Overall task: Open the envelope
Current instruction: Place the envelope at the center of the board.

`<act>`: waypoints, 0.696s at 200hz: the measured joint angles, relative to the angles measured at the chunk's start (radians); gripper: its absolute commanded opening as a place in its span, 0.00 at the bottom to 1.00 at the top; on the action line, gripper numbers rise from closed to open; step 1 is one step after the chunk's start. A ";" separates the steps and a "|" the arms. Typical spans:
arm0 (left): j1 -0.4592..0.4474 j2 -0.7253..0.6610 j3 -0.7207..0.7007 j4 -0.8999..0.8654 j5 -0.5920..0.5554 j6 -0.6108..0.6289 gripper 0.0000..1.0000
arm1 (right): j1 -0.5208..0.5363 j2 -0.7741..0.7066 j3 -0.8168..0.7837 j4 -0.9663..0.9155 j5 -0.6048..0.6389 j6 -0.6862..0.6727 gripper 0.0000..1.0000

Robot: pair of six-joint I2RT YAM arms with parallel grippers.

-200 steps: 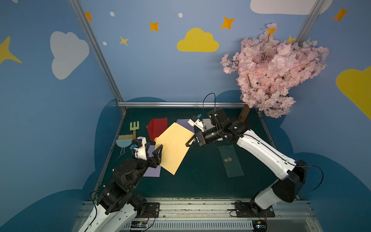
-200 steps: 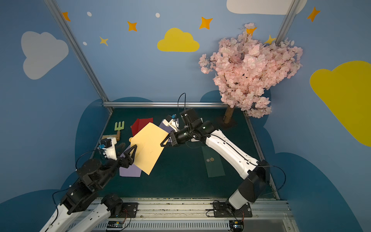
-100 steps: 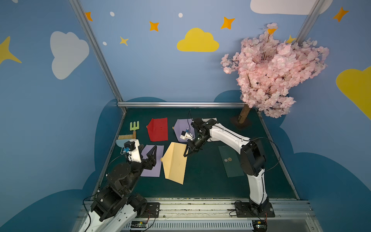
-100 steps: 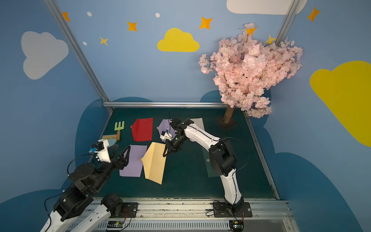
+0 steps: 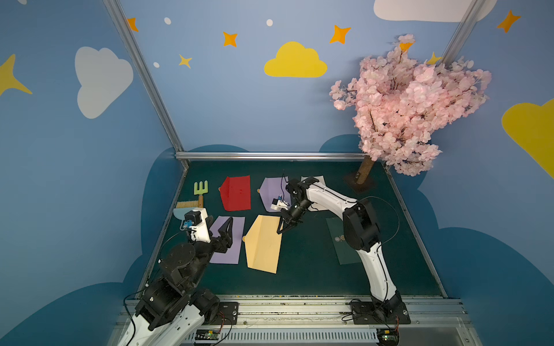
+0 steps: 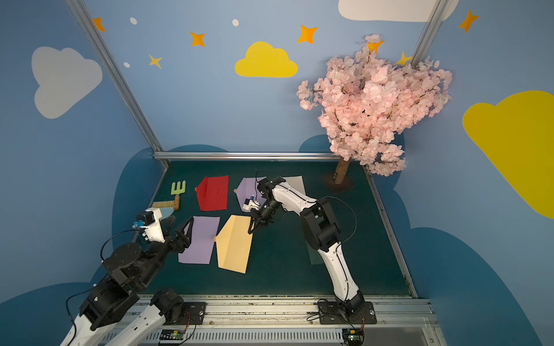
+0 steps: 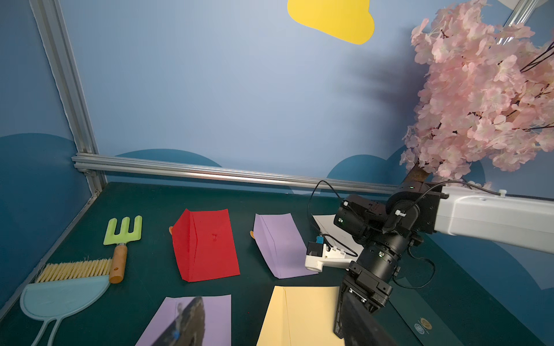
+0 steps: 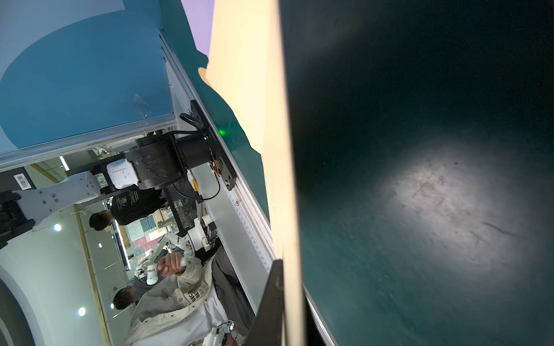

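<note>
Both top views: yellow envelope corner pinched in right jaws.

I work inside a staged robotics-lab booth: blue wall panels painted with yellow clouds, silver aluminium frame rails, an artificial pink blossom tree on my dark green tabletop (a person in a white jacket is just outside).

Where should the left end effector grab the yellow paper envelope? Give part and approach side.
Probably the pointed flap tip of the yellow paper envelope, approached low from the left end effector's side: the flap juts that way, and the shut right end effector pinches the opposite edge.
</note>
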 measured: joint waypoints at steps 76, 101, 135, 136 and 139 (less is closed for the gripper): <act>0.000 0.000 0.000 0.000 -0.001 0.000 0.72 | -0.039 0.074 0.048 -0.013 0.022 -0.019 0.25; 0.000 0.000 0.000 0.000 -0.003 0.001 0.72 | -0.046 0.075 0.050 -0.014 0.032 -0.019 0.31; 0.000 0.001 0.000 0.000 -0.003 0.001 0.72 | -0.056 0.075 0.062 -0.013 0.059 -0.011 0.37; 0.000 0.001 0.000 0.000 -0.003 0.001 0.72 | -0.056 0.075 0.063 -0.013 0.059 -0.011 0.37; 0.000 0.001 0.000 0.000 -0.003 0.001 0.72 | -0.056 0.075 0.063 -0.013 0.063 -0.011 0.37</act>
